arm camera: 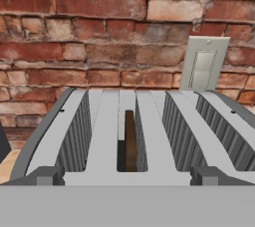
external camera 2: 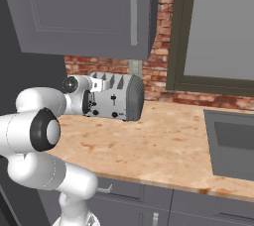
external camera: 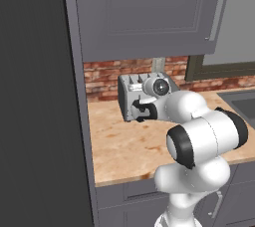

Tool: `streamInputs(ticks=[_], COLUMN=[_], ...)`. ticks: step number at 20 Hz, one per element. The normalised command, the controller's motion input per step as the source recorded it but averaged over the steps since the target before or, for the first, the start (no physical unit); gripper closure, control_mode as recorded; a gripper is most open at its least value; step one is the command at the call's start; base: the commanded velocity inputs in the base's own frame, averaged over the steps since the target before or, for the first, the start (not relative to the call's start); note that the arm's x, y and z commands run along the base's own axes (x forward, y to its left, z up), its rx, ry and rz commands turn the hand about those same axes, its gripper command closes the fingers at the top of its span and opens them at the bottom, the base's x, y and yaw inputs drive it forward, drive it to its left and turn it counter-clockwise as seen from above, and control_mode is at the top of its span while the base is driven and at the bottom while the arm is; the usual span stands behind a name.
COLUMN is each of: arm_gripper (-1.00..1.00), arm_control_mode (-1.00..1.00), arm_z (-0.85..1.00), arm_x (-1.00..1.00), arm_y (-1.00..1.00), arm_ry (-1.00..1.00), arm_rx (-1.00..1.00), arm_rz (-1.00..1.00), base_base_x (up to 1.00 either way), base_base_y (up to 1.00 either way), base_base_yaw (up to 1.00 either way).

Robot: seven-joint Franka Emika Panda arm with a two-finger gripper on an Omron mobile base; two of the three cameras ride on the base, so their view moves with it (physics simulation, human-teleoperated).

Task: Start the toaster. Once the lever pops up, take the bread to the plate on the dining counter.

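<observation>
Brick wall (arm camera: 74,22) backs the tan worktop (external camera: 129,146), and the toaster (external camera 2: 116,98) stands against it at mid-frame in both base views. My pincer (external camera: 139,110) sits at the toaster's front face; I cannot tell whether it is spread or pressed together. From my hand, the bread (arm camera: 130,141) stands in the second slot from the left.
</observation>
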Motion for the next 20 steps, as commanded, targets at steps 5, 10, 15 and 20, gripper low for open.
streamInputs(ticks=[5, 10, 15, 20], arm_gripper=[-1.0, -1.0, -1.0, -1.0], arm_control_mode=[-1.0, -1.0, -1.0, -1.0], arm_z=[0.0, 0.0, 0.0, 0.0], arm_x=[0.0, 0.0, 0.0, 0.0], arm_y=[0.0, 0.0, 0.0, 0.0], arm_ry=[0.0, 0.0, 0.0, 0.0], arm_rx=[0.0, 0.0, 0.0, 0.0], arm_rz=[0.0, 0.0, 0.0, 0.0], base_base_x=[0.0, 0.0, 0.0, 0.0], base_base_y=[0.0, 0.0, 0.0, 0.0], base_base_yaw=[0.0, 0.0, 0.0, 0.0])
